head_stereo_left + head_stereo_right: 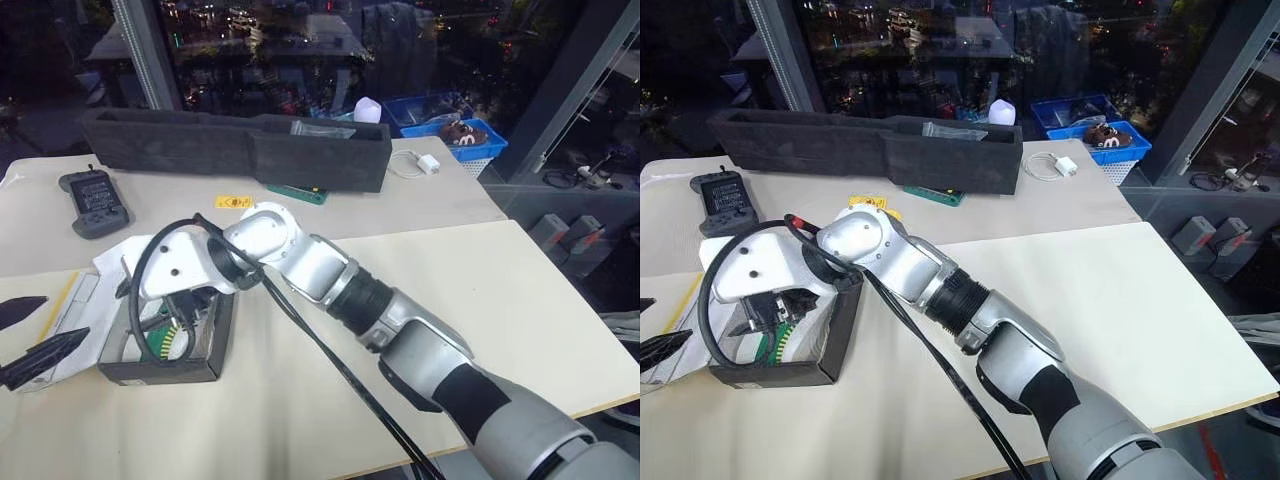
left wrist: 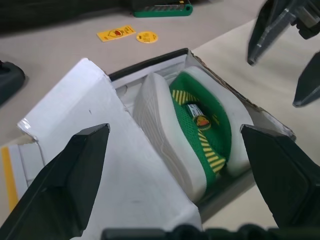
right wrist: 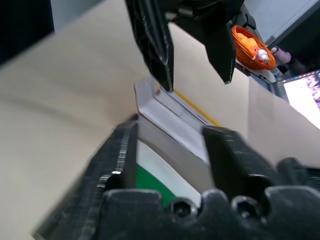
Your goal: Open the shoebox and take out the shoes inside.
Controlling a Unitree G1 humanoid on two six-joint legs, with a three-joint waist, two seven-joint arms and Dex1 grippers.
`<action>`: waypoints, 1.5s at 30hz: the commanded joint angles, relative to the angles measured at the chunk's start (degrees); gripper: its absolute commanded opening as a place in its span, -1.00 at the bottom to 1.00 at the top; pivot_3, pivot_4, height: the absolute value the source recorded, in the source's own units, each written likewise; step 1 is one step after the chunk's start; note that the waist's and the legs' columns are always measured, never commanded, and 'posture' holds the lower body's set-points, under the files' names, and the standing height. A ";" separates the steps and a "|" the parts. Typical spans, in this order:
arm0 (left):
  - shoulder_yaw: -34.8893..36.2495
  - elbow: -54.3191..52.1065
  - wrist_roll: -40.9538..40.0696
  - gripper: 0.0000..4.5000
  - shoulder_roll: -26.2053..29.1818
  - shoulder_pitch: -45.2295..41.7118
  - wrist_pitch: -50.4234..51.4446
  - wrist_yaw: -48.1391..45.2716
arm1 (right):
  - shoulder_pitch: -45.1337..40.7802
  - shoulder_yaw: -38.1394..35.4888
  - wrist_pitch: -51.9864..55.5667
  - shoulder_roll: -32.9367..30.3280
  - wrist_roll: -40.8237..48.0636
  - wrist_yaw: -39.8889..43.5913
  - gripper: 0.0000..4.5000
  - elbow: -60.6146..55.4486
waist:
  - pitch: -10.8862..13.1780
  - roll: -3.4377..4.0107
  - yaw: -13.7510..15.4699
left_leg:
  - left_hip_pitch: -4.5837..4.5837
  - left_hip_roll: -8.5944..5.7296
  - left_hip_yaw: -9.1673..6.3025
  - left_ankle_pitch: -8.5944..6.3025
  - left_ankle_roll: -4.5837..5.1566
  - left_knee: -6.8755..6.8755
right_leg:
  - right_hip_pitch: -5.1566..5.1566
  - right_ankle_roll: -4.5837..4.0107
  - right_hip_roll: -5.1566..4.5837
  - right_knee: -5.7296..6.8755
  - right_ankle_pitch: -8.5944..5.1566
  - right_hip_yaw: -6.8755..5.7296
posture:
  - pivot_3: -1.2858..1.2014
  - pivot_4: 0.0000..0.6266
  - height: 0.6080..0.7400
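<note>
The shoebox [image 1: 160, 372] stands open at the table's left, black-sided, with its lid [image 2: 100, 140] folded back and showing white. Two shoes lie on their sides inside: white soles [image 2: 155, 107] and green uppers with yellow marks [image 2: 200, 120]. My right arm reaches across from the right, and its gripper [image 3: 172, 130] hangs open over the box's near end, with the box wall and a strip of green upper just beyond the fingers. My left gripper [image 2: 172, 130] is wide open on the lid side, aimed at the shoes and holding nothing.
A long black foam tray [image 1: 240, 150] runs along the back of the table. A black handset [image 1: 93, 200] lies at the back left and yellow stickers [image 1: 233, 202] behind the box. Blue baskets [image 1: 450, 125] and a white charger [image 1: 425, 163] are at the back right.
</note>
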 commanded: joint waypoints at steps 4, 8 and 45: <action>2.80 -2.59 1.08 1.00 1.26 0.05 -0.52 -0.89 | -3.71 3.13 -12.74 1.19 -7.94 2.02 0.38 10.40 | 0.00 -0.01 -0.20 | -0.01 0.00 0.01 0.00 0.00 0.00 | 0.00 -0.05 0.00 -0.01 0.03 0.01 | 0.03 -0.52 0.97; 4.31 -3.69 0.72 1.00 0.97 1.03 0.60 -1.50 | -4.65 4.50 -20.03 0.58 -12.83 0.78 0.38 16.21 | 0.00 -0.01 -0.20 | -0.03 -0.01 0.01 0.00 0.00 0.00 | 0.00 -0.09 -0.02 -0.02 0.05 0.01 | 0.03 -0.52 0.97; -5.69 -12.63 2.12 1.00 -3.23 4.72 -1.44 -2.83 | -8.85 3.46 -33.05 4.94 -22.75 -3.63 -0.84 30.15 | -0.01 -0.03 0.33 | 0.20 -0.09 0.02 0.02 0.00 0.00 | 0.13 -0.21 -0.13 0.00 -0.23 0.04 | 0.03 -0.52 0.97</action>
